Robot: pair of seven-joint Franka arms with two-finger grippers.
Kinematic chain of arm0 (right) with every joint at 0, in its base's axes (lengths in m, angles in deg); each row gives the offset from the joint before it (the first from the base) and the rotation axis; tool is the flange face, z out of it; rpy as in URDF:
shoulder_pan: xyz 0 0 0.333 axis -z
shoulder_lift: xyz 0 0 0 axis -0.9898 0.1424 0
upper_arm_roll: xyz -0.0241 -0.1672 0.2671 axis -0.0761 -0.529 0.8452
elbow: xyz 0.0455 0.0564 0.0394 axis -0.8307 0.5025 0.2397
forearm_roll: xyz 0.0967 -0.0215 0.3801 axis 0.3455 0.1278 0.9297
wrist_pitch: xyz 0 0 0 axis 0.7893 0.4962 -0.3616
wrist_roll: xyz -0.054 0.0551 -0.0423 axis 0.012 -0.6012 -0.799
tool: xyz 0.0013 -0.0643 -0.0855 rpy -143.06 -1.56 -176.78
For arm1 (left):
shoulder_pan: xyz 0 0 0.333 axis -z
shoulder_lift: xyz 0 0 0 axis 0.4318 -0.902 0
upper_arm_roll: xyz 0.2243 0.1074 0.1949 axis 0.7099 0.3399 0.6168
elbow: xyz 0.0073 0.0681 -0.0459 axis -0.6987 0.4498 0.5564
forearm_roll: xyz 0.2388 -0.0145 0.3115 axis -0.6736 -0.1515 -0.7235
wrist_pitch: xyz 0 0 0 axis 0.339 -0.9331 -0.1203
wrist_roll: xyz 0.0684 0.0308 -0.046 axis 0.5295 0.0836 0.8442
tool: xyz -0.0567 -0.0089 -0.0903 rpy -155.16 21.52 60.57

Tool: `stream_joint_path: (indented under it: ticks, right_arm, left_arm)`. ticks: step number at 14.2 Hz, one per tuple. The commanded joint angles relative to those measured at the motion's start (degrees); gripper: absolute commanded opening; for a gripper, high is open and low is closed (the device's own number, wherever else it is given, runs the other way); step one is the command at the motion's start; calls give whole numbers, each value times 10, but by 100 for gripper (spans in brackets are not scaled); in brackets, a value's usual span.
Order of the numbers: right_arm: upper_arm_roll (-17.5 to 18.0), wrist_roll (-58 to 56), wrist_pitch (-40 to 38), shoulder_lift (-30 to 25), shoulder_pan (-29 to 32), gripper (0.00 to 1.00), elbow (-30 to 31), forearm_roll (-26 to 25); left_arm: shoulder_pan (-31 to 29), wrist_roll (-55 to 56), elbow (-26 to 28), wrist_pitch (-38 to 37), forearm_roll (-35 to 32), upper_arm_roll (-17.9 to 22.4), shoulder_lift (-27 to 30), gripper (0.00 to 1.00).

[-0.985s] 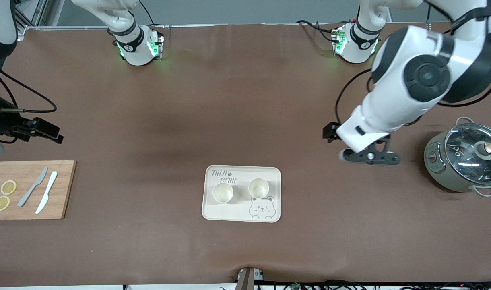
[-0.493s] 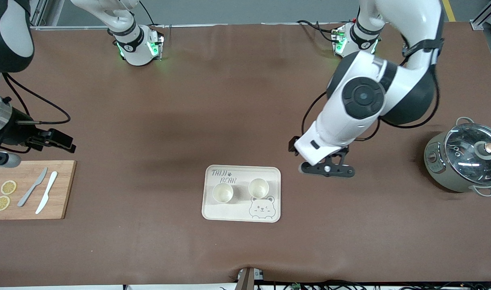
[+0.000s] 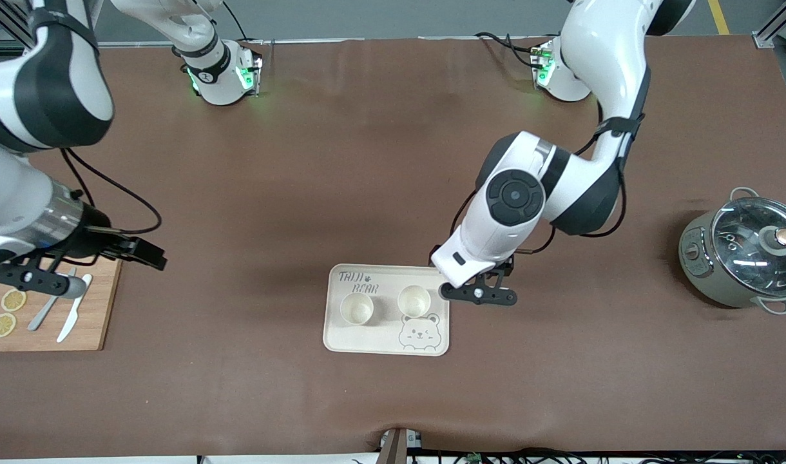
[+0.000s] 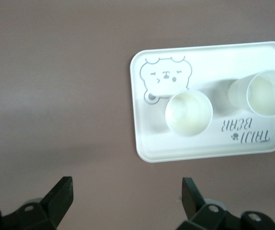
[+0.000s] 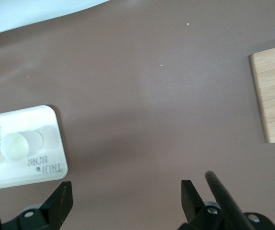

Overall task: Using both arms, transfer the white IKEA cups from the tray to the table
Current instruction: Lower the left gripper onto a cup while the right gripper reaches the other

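Note:
Two white IKEA cups stand upright and empty on the bear-printed tray (image 3: pixel 431 345) near the table's middle: one cup (image 3: pixel 357 308) by the lettering, the other cup (image 3: pixel 413 299) by the bear face. My left gripper (image 3: pixel 478 295) is open and empty, in the air just past the tray's edge at the left arm's end. In the left wrist view, its gripper (image 4: pixel 127 201) is over bare table beside the tray (image 4: pixel 176 149), with both cups (image 4: pixel 189 113) (image 4: pixel 267 93) apart from it. My right gripper (image 3: pixel 35 281) is open and empty over bare table between the tray and the cutting board, and its wrist view (image 5: pixel 127 201) shows the tray (image 5: pixel 41 115) far off.
A wooden cutting board (image 3: pixel 100 303) with two lemon slices (image 3: pixel 13 299), a grey knife (image 3: pixel 45 312) and a white knife (image 3: pixel 71 322) lies at the right arm's end. A grey-green pot with a glass lid (image 3: pixel 744 258) stands at the left arm's end.
My left arm has swung from beside the pot to the tray's edge. My right arm has moved in toward the tray. The cups and tray have not moved.

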Motion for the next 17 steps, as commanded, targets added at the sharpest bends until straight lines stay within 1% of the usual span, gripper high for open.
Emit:
stream_joint_path:
  ticks: [1,3,6,9,12,13,16,17]
  right_arm:
    - [-1,71,23,30,-30,100,-21,3]
    - [-1,120,52,50,-55,100,-21,3]
    - [-2,164,92,79,-81,100,-21,1]
    - [-2,200,136,108,-106,100,-21,-4]
    - [-2,199,153,136,-112,100,-22,-3]
    - [-2,201,171,144,-115,100,-22,-3]
    - [-3,207,209,174,-134,100,-21,-5]
    - [-3,215,234,184,-143,100,-20,-5]
  left_arm:
    - [21,3,-25,31,4,22,-37,100]
    - [35,3,-25,64,4,32,-57,100]
    - [36,3,-27,99,4,34,-82,100]
    - [37,3,-58,110,4,37,-115,100]
    - [37,2,-59,141,4,38,-126,100]
    - [37,2,-59,153,4,39,-134,100]
    - [59,2,-59,185,4,66,-152,100]
    - [60,3,-59,188,4,67,-158,100]
